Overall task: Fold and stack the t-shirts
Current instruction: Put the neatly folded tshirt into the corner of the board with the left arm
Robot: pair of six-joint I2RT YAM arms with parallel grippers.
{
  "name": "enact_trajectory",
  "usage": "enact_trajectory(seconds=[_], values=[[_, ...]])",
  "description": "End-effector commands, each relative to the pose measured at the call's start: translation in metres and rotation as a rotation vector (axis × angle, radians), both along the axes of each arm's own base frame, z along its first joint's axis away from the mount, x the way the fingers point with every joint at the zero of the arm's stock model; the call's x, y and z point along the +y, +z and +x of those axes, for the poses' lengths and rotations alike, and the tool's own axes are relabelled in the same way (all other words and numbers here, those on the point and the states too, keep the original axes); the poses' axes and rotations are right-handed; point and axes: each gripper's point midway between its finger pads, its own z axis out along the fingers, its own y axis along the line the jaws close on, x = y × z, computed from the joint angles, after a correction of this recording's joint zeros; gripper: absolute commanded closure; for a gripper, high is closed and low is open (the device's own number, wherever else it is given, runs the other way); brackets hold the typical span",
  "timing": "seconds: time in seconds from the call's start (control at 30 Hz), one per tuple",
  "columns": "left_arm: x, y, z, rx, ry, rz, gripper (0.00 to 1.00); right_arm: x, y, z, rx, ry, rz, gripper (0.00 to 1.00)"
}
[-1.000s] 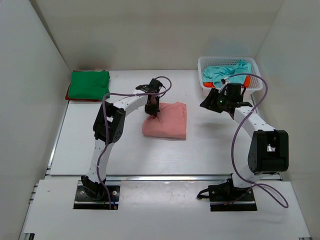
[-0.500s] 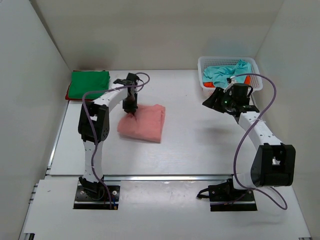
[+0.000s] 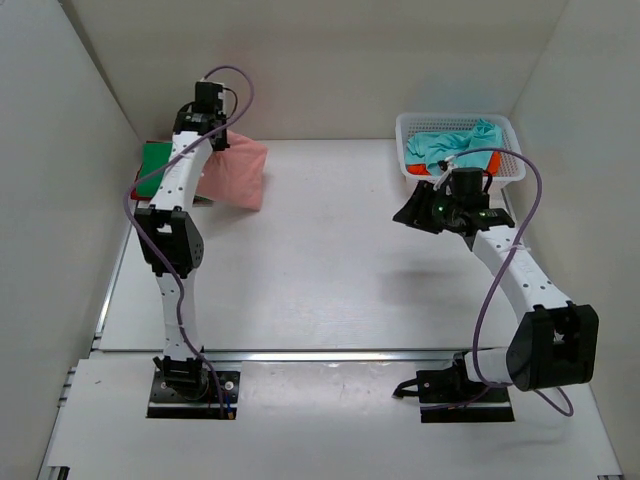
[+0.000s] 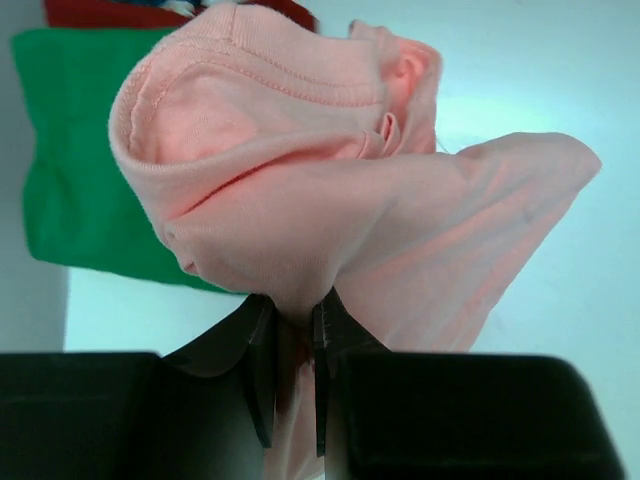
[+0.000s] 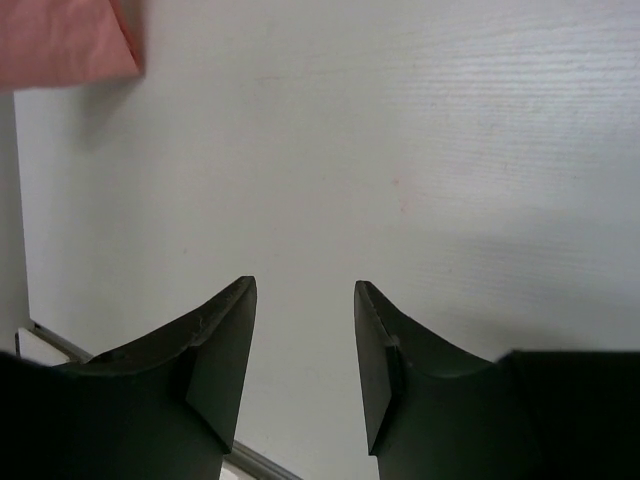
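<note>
My left gripper (image 4: 293, 305) is shut on a bunched fold of the salmon pink t-shirt (image 4: 330, 190). The shirt hangs lifted off the table at the back left (image 3: 236, 172), below the gripper (image 3: 208, 140). Right beside and partly under it lies the folded green t-shirt (image 4: 75, 180), resting on a red one (image 4: 100, 12). My right gripper (image 5: 305, 285) is open with nothing between its fingers. It hovers over bare table in front of the basket (image 3: 412, 212). A corner of the pink shirt (image 5: 65, 40) shows in the right wrist view.
A white mesh basket (image 3: 505, 125) stands at the back right, holding a crumpled teal t-shirt (image 3: 452, 145) and an orange-red one (image 3: 421, 170). White walls close in the table on the left, back and right.
The left arm has carried the pink t-shirt from the table's middle to the back left and lifted it beside the green stack. The right gripper has stayed near the basket, turning a little.
</note>
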Motion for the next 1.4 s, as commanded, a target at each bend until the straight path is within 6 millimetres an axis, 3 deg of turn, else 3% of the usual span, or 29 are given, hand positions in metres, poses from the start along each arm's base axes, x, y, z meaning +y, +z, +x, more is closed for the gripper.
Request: enact_trajectory(seconds=[0.0, 0.17, 0.33, 0.53, 0.63, 0.7, 0.77, 0.83, 0.97, 1.0, 1.03, 1.07, 1.1, 1.2, 1.23, 1.27, 1.33, 1.37], values=[[0.05, 0.027, 0.026, -0.117, 0.047, 0.0, 1.0, 0.012, 0.018, 0.003, -0.01, 0.01, -0.011, 0.59], [0.1, 0.055, 0.041, -0.233, 0.05, -0.072, 1.0, 0.026, 0.014, 0.0, 0.037, 0.032, -0.015, 0.59], [0.156, 0.056, 0.052, -0.304, 0.114, -0.149, 1.0, 0.041, 0.003, -0.008, 0.097, 0.051, -0.021, 0.59], [0.176, 0.059, 0.066, -0.381, 0.115, -0.222, 1.0, 0.047, -0.004, -0.012, 0.148, 0.051, -0.029, 0.6], [0.186, 0.034, 0.076, -0.371, 0.126, -0.27, 0.99, 0.049, -0.002, -0.009, 0.156, 0.045, -0.025, 0.6], [0.184, 0.033, 0.083, -0.39, 0.11, -0.286, 0.98, 0.05, -0.001, -0.005, 0.157, 0.043, -0.03, 0.6], [0.182, 0.018, 0.091, -0.384, 0.12, -0.303, 0.96, 0.053, -0.002, -0.004, 0.163, 0.047, -0.035, 0.6], [0.194, 0.007, 0.093, -0.383, 0.188, -0.288, 0.94, 0.055, -0.004, -0.003, 0.173, 0.049, -0.035, 0.59], [0.222, 0.015, 0.094, -0.443, 0.327, -0.26, 0.97, 0.063, -0.01, -0.009, 0.192, 0.066, -0.043, 0.6], [0.234, 0.019, 0.09, -0.457, 0.358, -0.257, 0.85, 0.066, -0.011, -0.011, 0.201, 0.066, -0.031, 0.6], [0.234, 0.024, 0.091, -0.473, 0.353, -0.251, 0.17, 0.067, -0.009, -0.011, 0.193, 0.073, -0.03, 0.59], [0.236, 0.035, 0.09, -0.496, 0.358, -0.246, 0.02, 0.069, -0.013, -0.014, 0.203, 0.076, -0.031, 0.6], [0.242, 0.044, 0.085, -0.513, 0.379, -0.248, 0.01, 0.069, -0.013, -0.014, 0.2, 0.077, -0.027, 0.6], [0.234, 0.062, 0.077, -0.527, 0.374, -0.287, 0.01, 0.07, -0.01, -0.015, 0.189, 0.076, -0.017, 0.6], [0.228, 0.06, 0.075, -0.515, 0.365, -0.315, 0.02, 0.069, -0.01, -0.014, 0.185, 0.072, -0.016, 0.6], [0.218, 0.07, 0.071, -0.517, 0.331, -0.355, 0.01, 0.067, -0.007, -0.017, 0.175, 0.073, -0.016, 0.6], [0.192, 0.069, 0.059, -0.468, 0.303, -0.407, 0.01, 0.056, -0.008, -0.02, 0.175, 0.052, -0.042, 0.6], [0.168, 0.05, 0.053, -0.392, 0.285, -0.434, 0.01, 0.049, -0.004, -0.021, 0.163, 0.046, -0.042, 0.6]])
